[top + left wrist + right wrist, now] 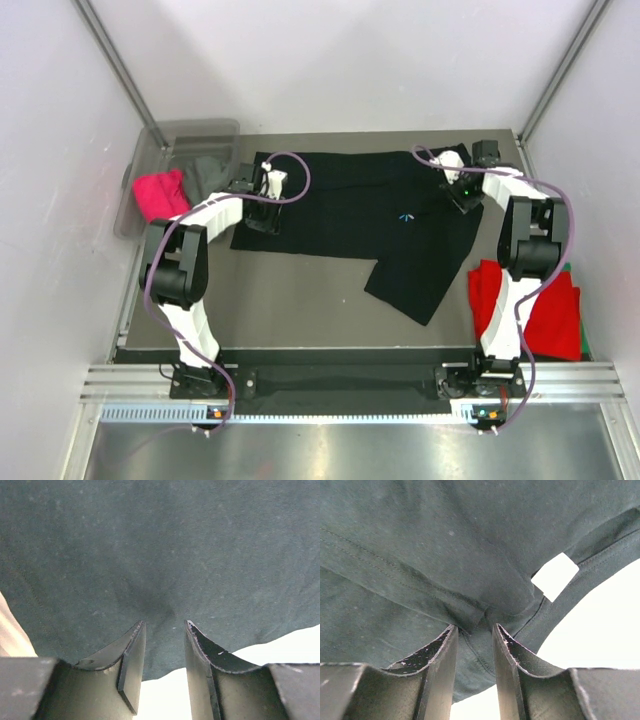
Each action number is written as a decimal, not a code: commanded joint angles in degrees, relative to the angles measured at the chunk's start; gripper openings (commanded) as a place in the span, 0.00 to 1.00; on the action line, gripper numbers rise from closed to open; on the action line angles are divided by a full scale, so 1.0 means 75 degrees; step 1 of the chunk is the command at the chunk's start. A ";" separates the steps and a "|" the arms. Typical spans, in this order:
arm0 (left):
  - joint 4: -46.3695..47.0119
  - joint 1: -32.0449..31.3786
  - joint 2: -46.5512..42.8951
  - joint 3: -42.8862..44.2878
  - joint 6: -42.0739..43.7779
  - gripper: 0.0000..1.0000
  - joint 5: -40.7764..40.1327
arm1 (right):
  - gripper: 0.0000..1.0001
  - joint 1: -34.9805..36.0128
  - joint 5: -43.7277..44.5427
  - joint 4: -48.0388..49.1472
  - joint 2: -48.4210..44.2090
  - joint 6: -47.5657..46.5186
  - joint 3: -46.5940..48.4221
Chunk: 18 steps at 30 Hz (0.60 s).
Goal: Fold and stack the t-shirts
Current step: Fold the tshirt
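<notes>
The large black t-shirt (pixel 340 205) lies spread across the far half of the table, its blue starburst mark (pixel 405 216) near the middle, and one part trails toward the front right. My left gripper (pixel 262 214) is part open over its left edge. My right gripper (pixel 464 196) is closing on its right side. In the left wrist view the dark cloth (pixel 160 545) lies beyond the fingers (pixel 165 630). In the right wrist view a seamed fold of cloth (pixel 420 540) lies just beyond the fingers (pixel 475 632).
A red t-shirt (pixel 545 305) lies at the right table edge with a green one (pixel 572 268) peeking from under it. A translucent grey tub (pixel 195 130) at the far left holds a pink shirt (pixel 160 193) and a grey shirt (pixel 208 175).
</notes>
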 commanded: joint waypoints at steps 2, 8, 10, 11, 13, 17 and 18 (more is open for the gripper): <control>0.0210 0.0048 -0.0011 0.0029 -0.0079 0.41 -0.0018 | 0.34 -0.0098 -0.0015 0.0150 0.0178 0.0093 0.0353; 0.0222 0.0048 -0.0022 0.0006 -0.0091 0.41 -0.0065 | 0.31 -0.0168 -0.0143 0.0138 0.0249 0.0139 0.0435; 0.0233 0.0048 -0.0023 -0.0018 -0.0079 0.41 -0.0065 | 0.26 -0.0168 -0.0225 0.0126 0.0202 0.0151 0.0447; 0.0245 0.0048 -0.0023 -0.0029 -0.0091 0.41 -0.0065 | 0.23 -0.0168 -0.0260 0.0126 0.0179 0.0151 0.0435; 0.0245 0.0048 -0.0023 -0.0029 -0.0091 0.41 -0.0077 | 0.16 -0.0180 -0.0307 0.0115 0.0155 0.0163 0.0435; 0.0234 0.0048 -0.0034 -0.0029 -0.0114 0.41 -0.0065 | 0.06 -0.0180 -0.0343 0.0068 0.0038 0.0186 0.0412; 0.0233 0.0048 -0.0034 -0.0029 -0.0103 0.41 -0.0088 | 0.04 -0.0180 -0.0354 0.0056 0.0003 0.0198 0.0389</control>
